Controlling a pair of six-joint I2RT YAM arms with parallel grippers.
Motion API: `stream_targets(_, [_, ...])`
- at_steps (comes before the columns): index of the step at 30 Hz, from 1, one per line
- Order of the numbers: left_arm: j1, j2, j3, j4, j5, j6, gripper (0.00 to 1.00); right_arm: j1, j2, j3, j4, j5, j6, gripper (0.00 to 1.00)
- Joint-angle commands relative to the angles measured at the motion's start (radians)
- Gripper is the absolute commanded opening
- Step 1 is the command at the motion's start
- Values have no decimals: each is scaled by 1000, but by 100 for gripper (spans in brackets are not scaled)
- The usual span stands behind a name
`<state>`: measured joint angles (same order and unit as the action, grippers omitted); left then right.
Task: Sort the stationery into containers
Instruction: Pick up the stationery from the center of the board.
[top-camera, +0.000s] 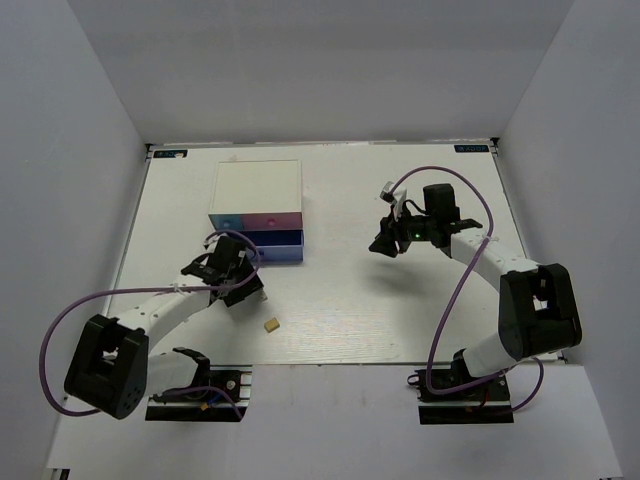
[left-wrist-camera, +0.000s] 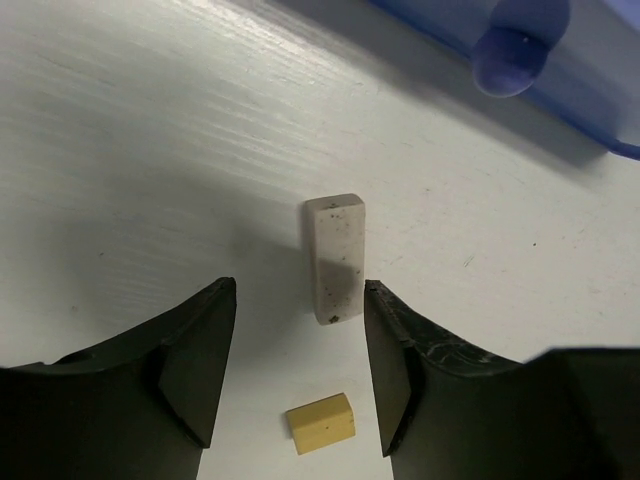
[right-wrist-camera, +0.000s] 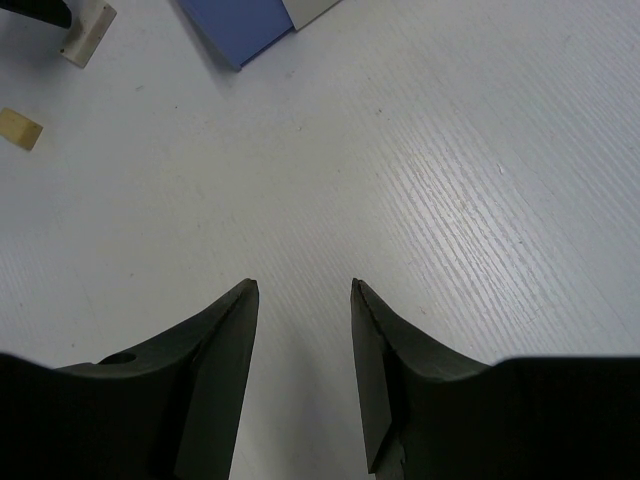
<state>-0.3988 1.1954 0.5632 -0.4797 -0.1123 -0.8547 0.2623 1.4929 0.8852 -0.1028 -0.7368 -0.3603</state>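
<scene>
Left tool (left-wrist-camera: 299, 292) half-open astride white eraser (left-wrist-camera: 335, 255), not gripping, apparently aligned for pickup; right tool (right-wrist-camera: 303, 290) parted, empty.

Bright, even light; white eraser (left-wrist-camera: 335, 258) casts soft leftward shadow; mild glare on table (left-wrist-camera: 150, 120).

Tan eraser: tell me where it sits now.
Top view: the tan eraser lies on the table at near left, just right of the left gripper and nearer than the blue drawer.
</scene>
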Motion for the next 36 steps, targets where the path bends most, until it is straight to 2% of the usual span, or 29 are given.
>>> stream_targets(1, [-20, 18, 26, 39, -38, -12, 64, 2, -22, -8, 29, -16, -8, 48])
stream_targets(12, [-107, 177, 127, -37, -135, -44, 64, 2, -28, -17, 31, -13, -6, 48])
stream_targets(24, [-169, 207, 149, -115, -187, -53, 40, 0, -28, -15, 35, -16, -6, 48])
stream_targets(28, [-178, 135, 126, -71, -167, -53, 33, 0, -33, -19, 34, -15, -6, 48])
stream_targets(33, [-178, -122, 83, 78, -116, -20, 22, 2, -33, -25, 31, -16, -14, 48])
stream_targets(36, [-178, -195, 83, 138, -136, -20, 14, 2, -30, -25, 28, -18, -14, 48])
